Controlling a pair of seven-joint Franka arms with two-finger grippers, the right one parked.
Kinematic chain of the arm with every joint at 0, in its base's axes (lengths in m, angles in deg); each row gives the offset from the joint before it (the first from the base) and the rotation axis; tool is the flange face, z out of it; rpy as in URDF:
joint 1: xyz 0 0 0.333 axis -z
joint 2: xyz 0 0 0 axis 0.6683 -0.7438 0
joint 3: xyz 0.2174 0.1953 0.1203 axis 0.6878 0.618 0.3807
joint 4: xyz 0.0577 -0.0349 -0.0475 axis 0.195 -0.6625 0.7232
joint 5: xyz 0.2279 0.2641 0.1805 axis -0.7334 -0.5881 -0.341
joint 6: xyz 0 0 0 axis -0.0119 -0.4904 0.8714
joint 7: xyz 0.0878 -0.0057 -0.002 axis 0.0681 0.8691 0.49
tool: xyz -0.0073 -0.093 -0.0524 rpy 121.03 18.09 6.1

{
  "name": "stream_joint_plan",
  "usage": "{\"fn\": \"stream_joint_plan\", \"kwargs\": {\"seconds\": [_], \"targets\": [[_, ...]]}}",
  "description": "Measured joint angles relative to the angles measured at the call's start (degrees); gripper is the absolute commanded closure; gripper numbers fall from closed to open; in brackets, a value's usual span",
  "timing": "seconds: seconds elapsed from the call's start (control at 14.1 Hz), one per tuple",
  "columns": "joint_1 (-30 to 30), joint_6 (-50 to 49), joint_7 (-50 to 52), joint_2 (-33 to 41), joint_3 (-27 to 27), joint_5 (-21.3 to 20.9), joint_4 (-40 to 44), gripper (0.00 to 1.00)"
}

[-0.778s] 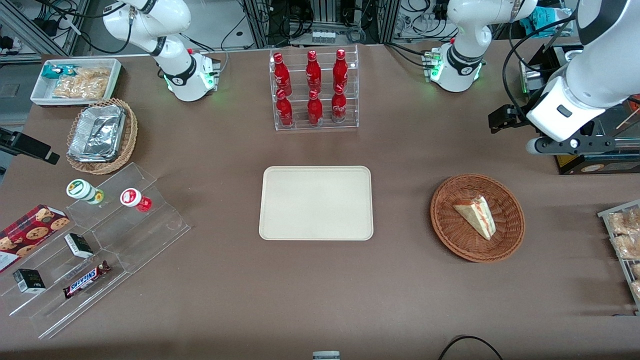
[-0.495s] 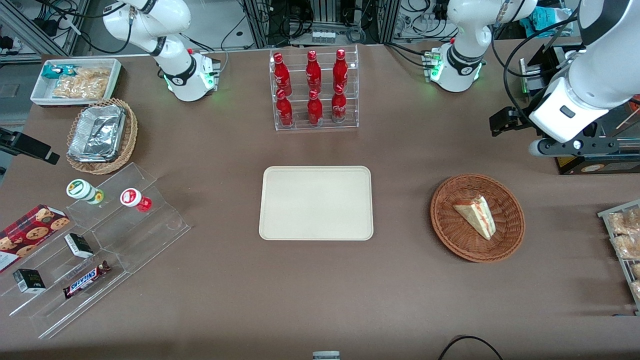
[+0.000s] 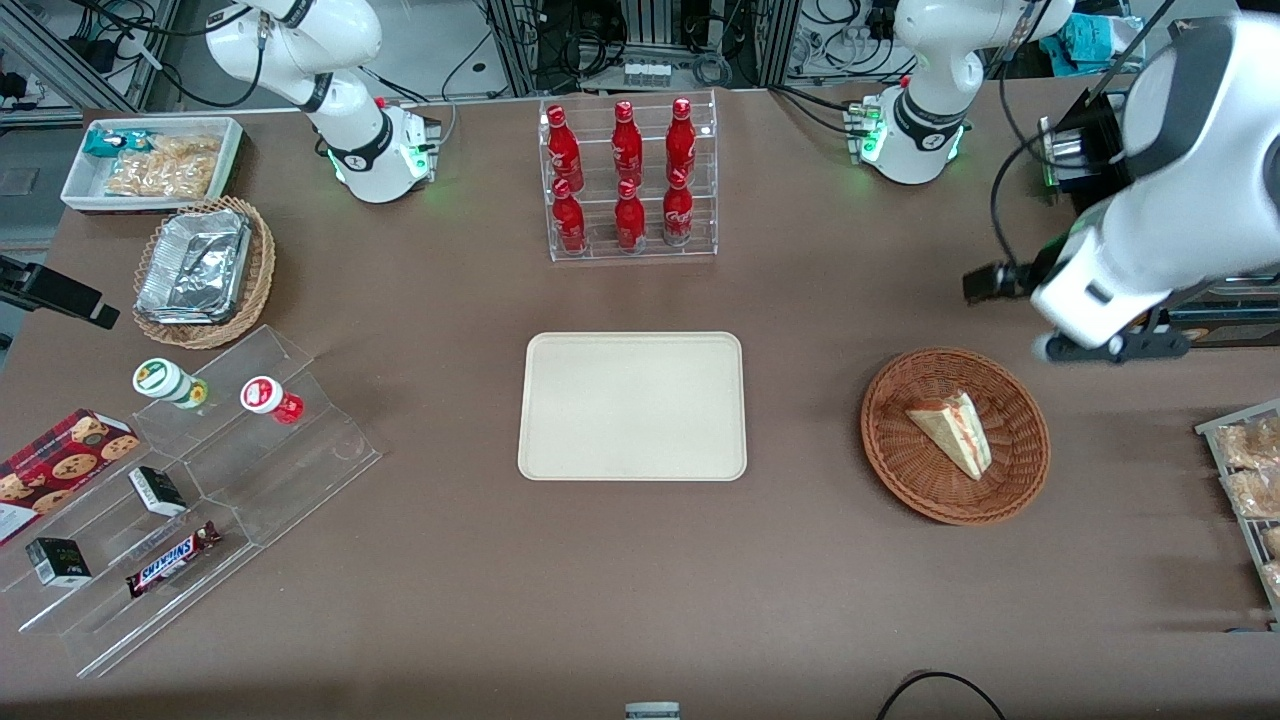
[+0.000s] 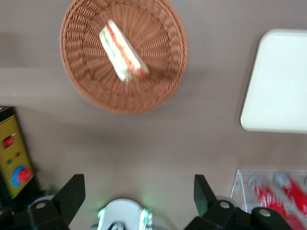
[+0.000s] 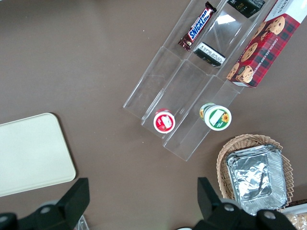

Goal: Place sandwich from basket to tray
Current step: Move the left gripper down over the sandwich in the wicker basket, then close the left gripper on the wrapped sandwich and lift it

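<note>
The sandwich [image 3: 953, 432], a pale bread wedge with a red-orange stripe, lies in the round reddish-brown basket [image 3: 900, 460] toward the working arm's end of the table. It also shows in the left wrist view [image 4: 122, 50], inside the basket [image 4: 158, 86]. The cream tray [image 3: 632, 406] lies bare at mid table, and its corner shows in the left wrist view [image 4: 278, 81]. My left gripper [image 3: 988, 283] hangs high above the table, farther from the front camera than the basket. In the wrist view it [image 4: 139, 184] is open and empty, its fingers [image 4: 72, 191] wide apart.
A clear rack of red bottles [image 3: 628, 180] stands farther from the front camera than the tray. The arm's base [image 3: 912, 130] is near it. A black and yellow control box [image 3: 1180, 335] and a rack of snack packets [image 3: 1250, 480] sit at the working arm's end.
My left arm has swung nearer the front camera and a little toward the tray, bringing the gripper closer to the basket. The sandwich, basket and tray have not moved.
</note>
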Motion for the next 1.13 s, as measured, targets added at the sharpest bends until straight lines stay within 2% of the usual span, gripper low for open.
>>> {"fn": "stream_joint_plan", "kwargs": {"seconds": [0.21,0.35,0.64,1.13], "targets": [[-0.1,17.1,7.8,-2.8,0.1,0.0,-12.2,0.0],[-0.8,24.1,10.4,-4.7,0.9,0.0,-17.8,0.0],[-2.3,28.0,11.4,-7.9,5.2,0.0,-19.3,0.0],[-2.3,36.0,25.7,-11.6,5.0,0.0,-19.9,0.0]]}}
